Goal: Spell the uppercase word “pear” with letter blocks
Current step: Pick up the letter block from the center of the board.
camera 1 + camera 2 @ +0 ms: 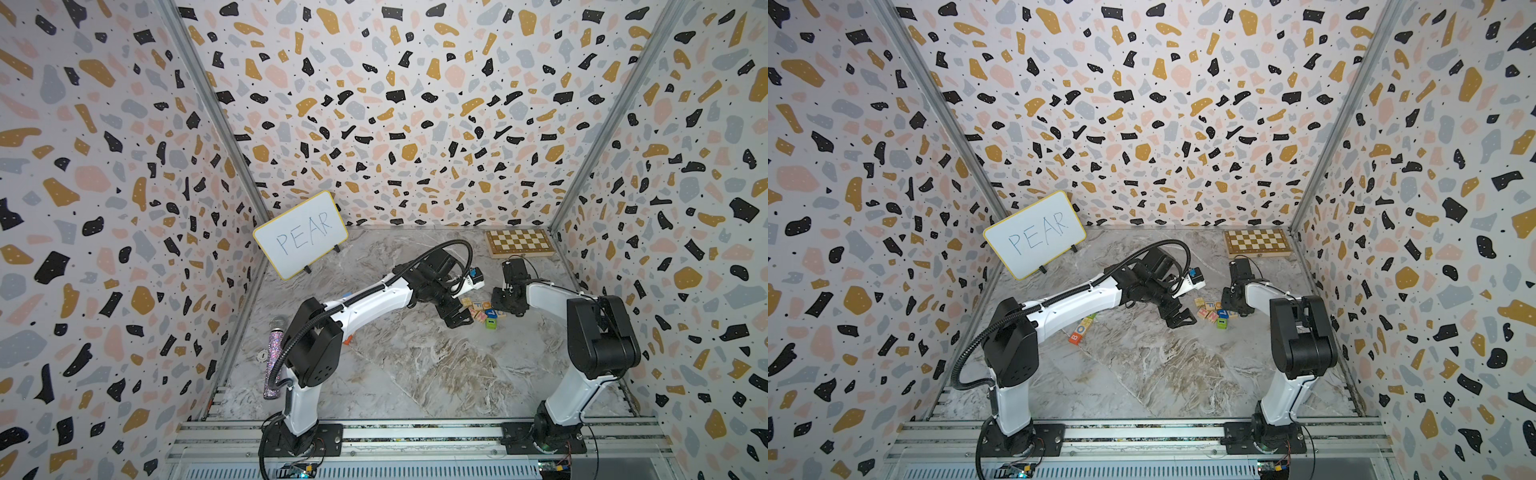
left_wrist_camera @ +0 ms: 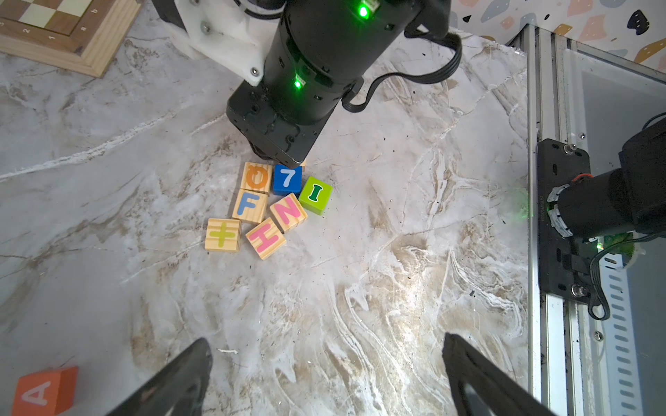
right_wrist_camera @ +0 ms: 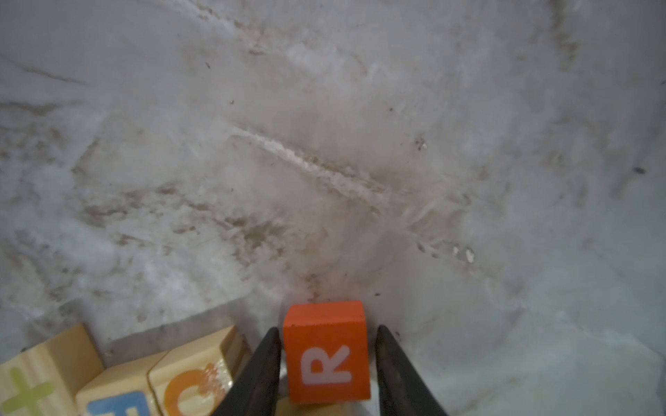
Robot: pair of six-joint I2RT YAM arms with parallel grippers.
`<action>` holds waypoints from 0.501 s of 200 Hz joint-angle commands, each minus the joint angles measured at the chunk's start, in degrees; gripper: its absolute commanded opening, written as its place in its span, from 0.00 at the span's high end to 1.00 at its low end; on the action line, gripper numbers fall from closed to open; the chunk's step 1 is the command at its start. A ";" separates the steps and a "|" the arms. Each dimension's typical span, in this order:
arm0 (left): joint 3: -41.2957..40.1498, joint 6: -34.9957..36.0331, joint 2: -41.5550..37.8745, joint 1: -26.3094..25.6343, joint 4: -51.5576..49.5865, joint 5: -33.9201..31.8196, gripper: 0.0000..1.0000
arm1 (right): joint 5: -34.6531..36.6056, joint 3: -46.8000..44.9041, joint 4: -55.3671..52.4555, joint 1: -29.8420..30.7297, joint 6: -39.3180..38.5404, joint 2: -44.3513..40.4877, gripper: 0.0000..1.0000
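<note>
Beside pale wooden blocks, the right gripper narrowly bracketed the orange-red R cube (grip uncertain); the left gripper gaped wide, empty.

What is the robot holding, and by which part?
Right gripper brackets the orange R block at opposite side faces; whether it grips cannot be told. Left gripper is open, empty.

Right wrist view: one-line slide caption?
Right gripper flanks the orange-red R block, wooden blocks alongside, marble tabletop beyond.

Whiteboard reads PEAR; R block; A block; blue block reads 7.
</note>
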 commanded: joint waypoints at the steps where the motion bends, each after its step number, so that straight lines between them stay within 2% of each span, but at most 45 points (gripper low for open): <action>1: 1.80 0.88 -0.04 -0.33 0.03 -0.11 0.01 | -1.21 2.29 -1.89 0.30 -0.58 0.67 0.58; 25: 1.23 1.04 -0.48 -0.27 0.64 -0.88 0.01 | -1.07 2.85 -1.96 0.57 -0.58 1.04 0.63; 55: -0.33 0.76 -1.50 -0.25 2.49 -2.24 0.01 | -0.28 4.62 -2.92 1.43 -0.54 0.64 0.75; 100: -4.32 -1.32 -6.65 1.22 6.90 -4.74 0.01 | 1.89 10.67 -6.28 4.53 -1.02 -0.23 0.78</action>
